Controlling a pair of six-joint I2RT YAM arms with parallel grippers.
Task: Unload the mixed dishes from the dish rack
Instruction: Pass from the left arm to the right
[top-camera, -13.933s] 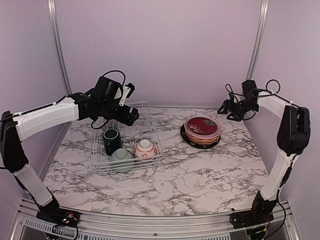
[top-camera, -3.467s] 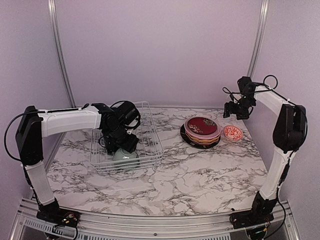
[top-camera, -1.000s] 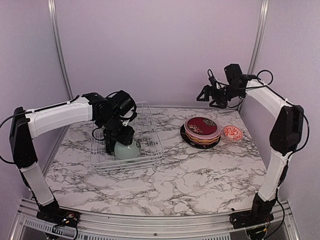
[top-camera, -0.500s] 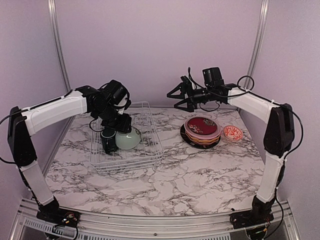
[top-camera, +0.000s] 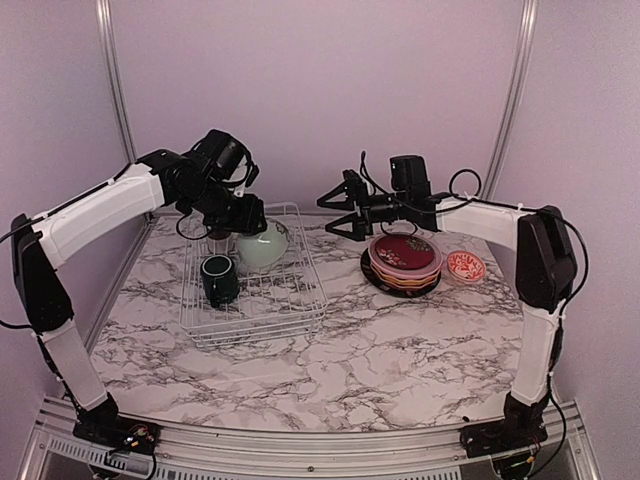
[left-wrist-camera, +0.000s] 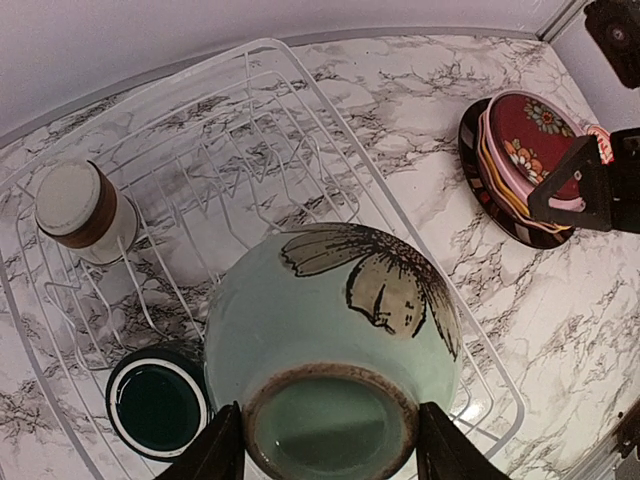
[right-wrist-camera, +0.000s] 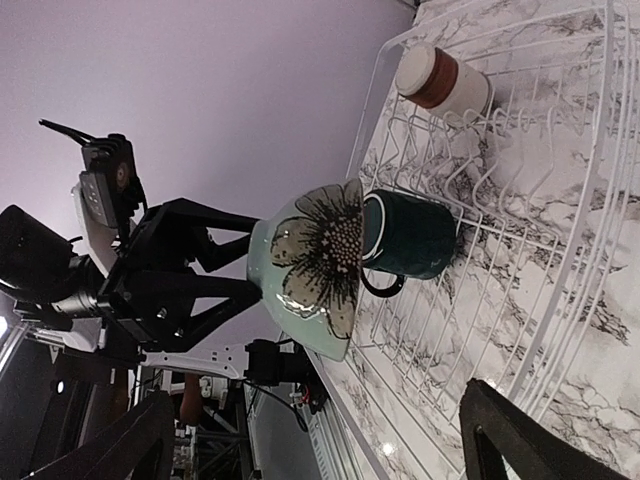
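My left gripper (top-camera: 243, 224) is shut on the foot of the pale green bowl (top-camera: 264, 246) and holds it tilted above the white dish rack (top-camera: 300, 312). In the left wrist view the bowl (left-wrist-camera: 330, 320) fills the space between my fingers (left-wrist-camera: 225, 455). The dark green mug (top-camera: 220, 278) lies in the rack, and the white-and-brown cup (left-wrist-camera: 80, 205) stands at the rack's far corner. My right gripper (top-camera: 330, 213) is open and empty, in the air just right of the rack and facing the bowl (right-wrist-camera: 310, 265).
A stack of plates (top-camera: 405, 260) with the floral red one on top sits right of the rack. The pink-white floral bowl (top-camera: 466, 266) stands beside it. The rack's upright dividers (left-wrist-camera: 250, 170) rise under the bowl. Bare marble lies in front.
My left gripper has lifted the pale green bowl out of the rack's front, up and towards the back right. My right arm has swung left from above the plates towards the rack.
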